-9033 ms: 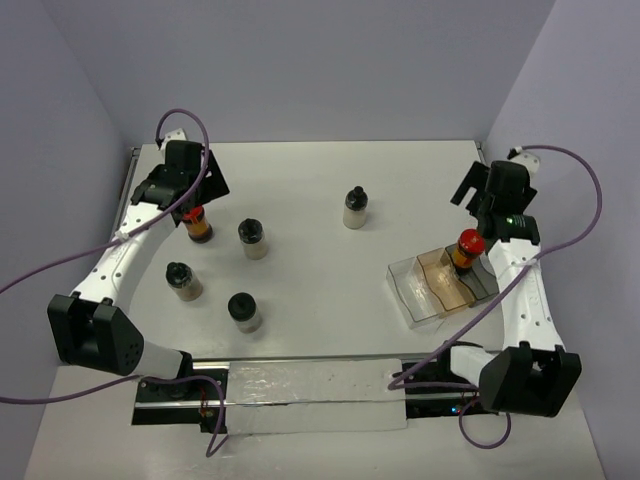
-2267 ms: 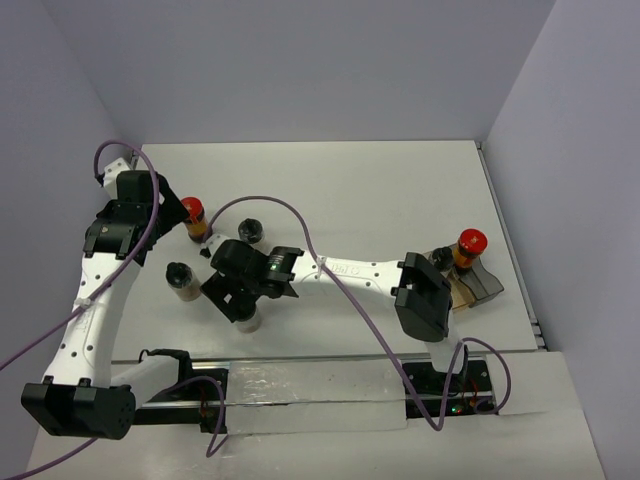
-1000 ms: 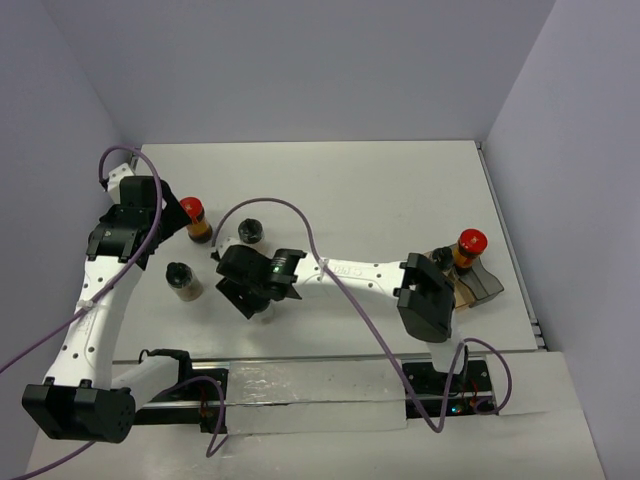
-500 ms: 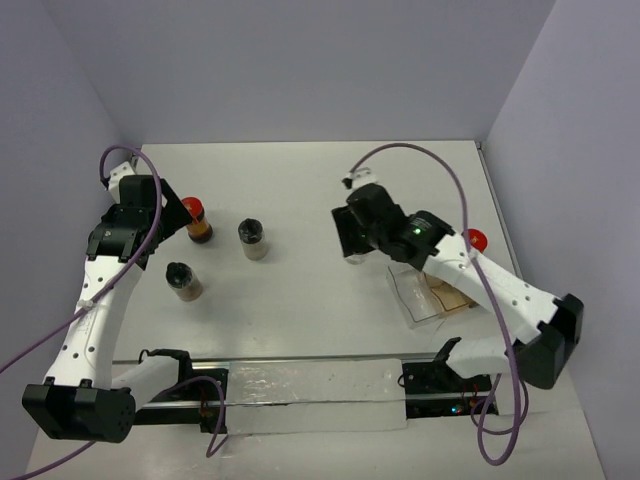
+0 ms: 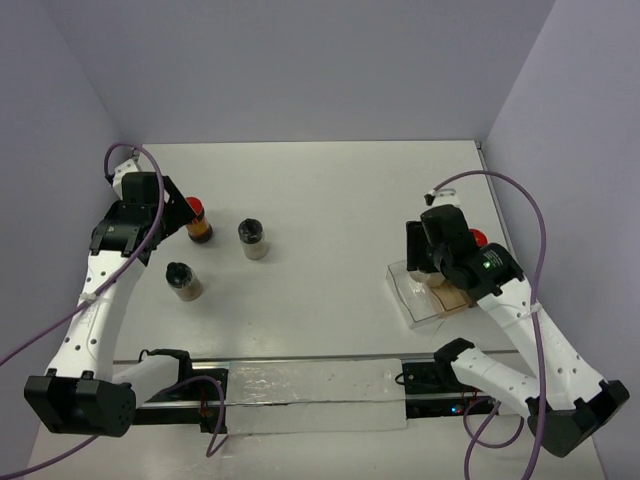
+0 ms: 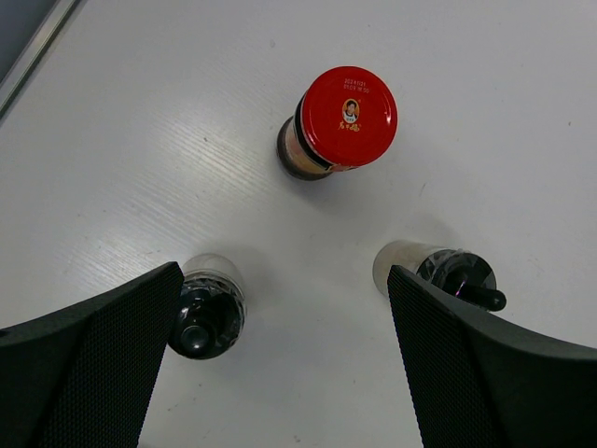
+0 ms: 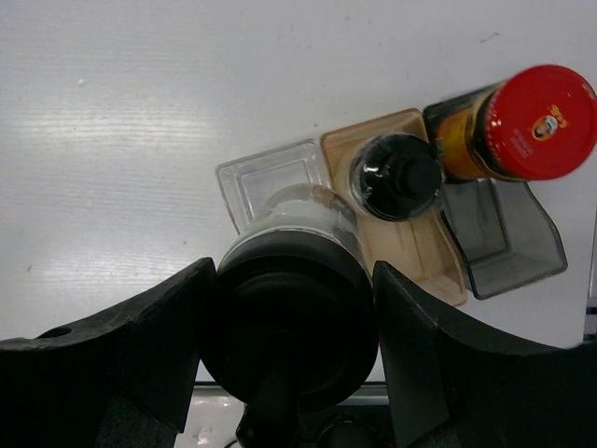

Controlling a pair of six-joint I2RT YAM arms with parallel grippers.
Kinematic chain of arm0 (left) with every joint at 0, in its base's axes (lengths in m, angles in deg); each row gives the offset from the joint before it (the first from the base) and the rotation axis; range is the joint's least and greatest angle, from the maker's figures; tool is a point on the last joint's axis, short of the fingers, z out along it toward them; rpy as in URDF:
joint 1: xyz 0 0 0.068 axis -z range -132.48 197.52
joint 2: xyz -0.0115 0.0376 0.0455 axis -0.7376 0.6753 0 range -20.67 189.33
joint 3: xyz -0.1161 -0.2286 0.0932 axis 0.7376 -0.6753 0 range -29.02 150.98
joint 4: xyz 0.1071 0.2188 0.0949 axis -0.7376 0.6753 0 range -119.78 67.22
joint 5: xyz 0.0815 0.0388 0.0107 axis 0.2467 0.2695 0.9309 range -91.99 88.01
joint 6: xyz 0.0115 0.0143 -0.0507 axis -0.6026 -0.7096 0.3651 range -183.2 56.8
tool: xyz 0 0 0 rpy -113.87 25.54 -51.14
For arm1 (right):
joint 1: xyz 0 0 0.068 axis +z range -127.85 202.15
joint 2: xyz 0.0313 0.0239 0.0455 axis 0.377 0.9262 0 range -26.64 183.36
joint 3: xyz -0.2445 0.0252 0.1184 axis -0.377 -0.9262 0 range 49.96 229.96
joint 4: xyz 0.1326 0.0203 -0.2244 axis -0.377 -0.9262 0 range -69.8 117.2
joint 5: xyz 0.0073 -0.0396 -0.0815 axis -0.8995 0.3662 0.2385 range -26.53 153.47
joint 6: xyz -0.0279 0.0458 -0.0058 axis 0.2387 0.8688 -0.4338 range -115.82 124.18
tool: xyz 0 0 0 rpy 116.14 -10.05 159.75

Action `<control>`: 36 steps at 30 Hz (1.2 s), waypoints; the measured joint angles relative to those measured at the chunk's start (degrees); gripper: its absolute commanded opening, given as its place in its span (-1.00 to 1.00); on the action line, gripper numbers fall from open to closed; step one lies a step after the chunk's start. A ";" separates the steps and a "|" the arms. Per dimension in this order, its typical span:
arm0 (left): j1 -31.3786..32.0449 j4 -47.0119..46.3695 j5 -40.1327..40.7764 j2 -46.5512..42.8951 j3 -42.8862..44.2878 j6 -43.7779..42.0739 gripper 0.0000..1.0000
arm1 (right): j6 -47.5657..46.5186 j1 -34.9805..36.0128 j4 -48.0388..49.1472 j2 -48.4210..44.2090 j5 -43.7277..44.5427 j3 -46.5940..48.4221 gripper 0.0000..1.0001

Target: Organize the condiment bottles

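Black-capped bottle (image 7: 289, 271), clamped in the right gripper (image 7: 289, 322) over the tray's (image 7: 266, 173) clear end slot (seemingly not yet seated), should descend straight, clear of the neighbouring bottle (image 7: 401, 177); left gripper (image 6: 284, 280) gapes wide, well away from the tray.

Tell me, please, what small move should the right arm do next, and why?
Probably lower the held black-capped bottle straight down into the tray's clear compartment. The right gripper is shut on it over that compartment, whose visible part looks free. The amber compartment holds another black-capped bottle, the dark compartment a red-capped bottle.
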 measured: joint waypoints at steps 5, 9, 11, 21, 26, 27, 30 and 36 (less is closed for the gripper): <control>0.00 -0.38 -0.40 0.89 -0.04 -0.02 0.99 | -0.01 -3.66 -1.42 -3.37 0.11 -2.49 -0.31; 0.00 -0.61 -0.52 1.31 -0.27 -0.04 0.99 | -0.01 -5.63 -3.47 -5.88 0.84 -4.11 -0.31; 0.00 -0.80 -0.57 1.70 -0.30 -0.06 0.99 | -0.01 -6.60 -4.44 -7.45 1.45 -4.67 -0.31; 0.00 -1.82 -1.34 3.30 -0.30 -0.31 0.99 | -0.01 -10.76 -6.77 -10.90 2.58 -7.29 -0.29; 0.00 -2.12 -1.51 3.43 -0.28 -0.46 0.99 | -0.01 -12.00 -6.46 -10.86 2.60 -8.63 -0.29; 0.00 -2.12 -1.52 3.43 -0.30 -0.48 0.99 | -0.01 -12.14 -6.46 -10.79 2.68 -8.84 -0.29; 0.00 -2.12 -1.52 3.45 -0.28 -0.50 0.99 | -0.01 -12.28 -6.49 -10.68 3.02 -9.08 -0.28; 0.00 -2.25 -1.55 3.71 -0.28 -0.59 0.99 | -0.01 -12.48 -5.45 -12.60 4.62 -11.17 -0.25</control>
